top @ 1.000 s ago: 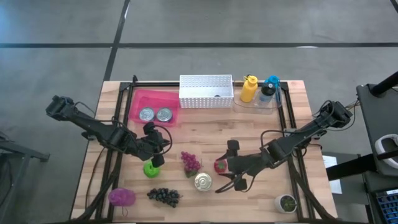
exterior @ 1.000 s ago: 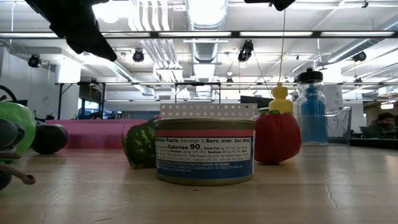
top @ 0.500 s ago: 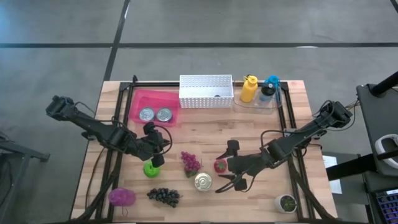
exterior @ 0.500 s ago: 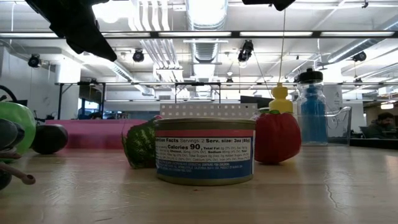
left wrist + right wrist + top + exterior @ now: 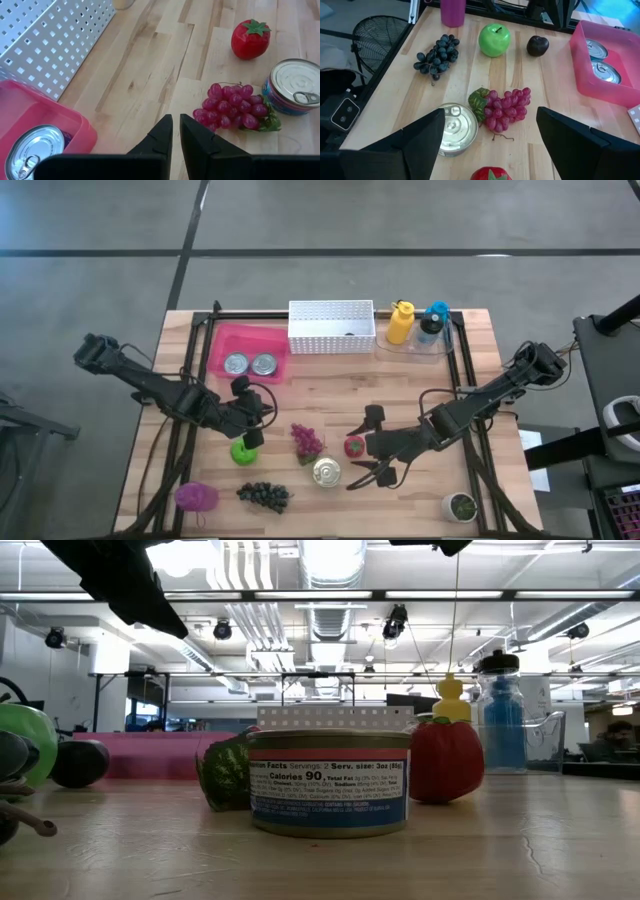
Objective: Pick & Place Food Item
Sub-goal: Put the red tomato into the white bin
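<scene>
Right pincer (image 5: 366, 462) spread wider since before, near strawberry (image 5: 354, 446)

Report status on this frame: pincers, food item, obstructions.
Right pincer open, empty, beside red plastic strawberry. Left pincer shut above green apple. Silver tin can close by.

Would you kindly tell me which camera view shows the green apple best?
The right wrist view: the green apple sits whole and unobstructed. The high view shows it small beside the left gripper; the low view catches only its edge; the left wrist view misses it.
</scene>
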Robot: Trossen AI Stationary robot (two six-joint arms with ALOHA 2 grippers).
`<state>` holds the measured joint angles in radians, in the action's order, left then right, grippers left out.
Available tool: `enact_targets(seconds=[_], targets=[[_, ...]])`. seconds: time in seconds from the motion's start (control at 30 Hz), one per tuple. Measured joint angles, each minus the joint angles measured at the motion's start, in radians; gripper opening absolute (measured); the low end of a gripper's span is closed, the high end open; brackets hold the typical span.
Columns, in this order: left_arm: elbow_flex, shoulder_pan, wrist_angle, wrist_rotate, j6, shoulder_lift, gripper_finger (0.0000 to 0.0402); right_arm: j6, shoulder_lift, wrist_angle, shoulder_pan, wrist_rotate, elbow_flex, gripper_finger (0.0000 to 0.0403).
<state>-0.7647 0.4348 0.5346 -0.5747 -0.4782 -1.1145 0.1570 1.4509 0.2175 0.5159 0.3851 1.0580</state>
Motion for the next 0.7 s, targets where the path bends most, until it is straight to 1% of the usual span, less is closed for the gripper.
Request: enact_targets(seconds=[0.17,0.3,0.53,0.7], targets=[[0.000,0.000,0.000,0.000,0.001,0.000,0.0038,0.006,0.000,-0.007,-0.004,0.000,0.000,0.0301],[0.000,0.000,0.000,0.000,0.003,0.000,0.0038,0.032,0.013,-0.023,-0.003,0.003,-0.026,0.0296],[-0.001,0.000,0.000,0.000,0.003,0.000,0.0038,0.118,0.117,-0.025,-0.004,-0.021,-0.054,0.0295],[-0.001,0.000,0.000,0.000,0.003,0.000,0.0038,0.126,0.192,-0.022,-0.005,-0.019,-0.054,0.0302]])
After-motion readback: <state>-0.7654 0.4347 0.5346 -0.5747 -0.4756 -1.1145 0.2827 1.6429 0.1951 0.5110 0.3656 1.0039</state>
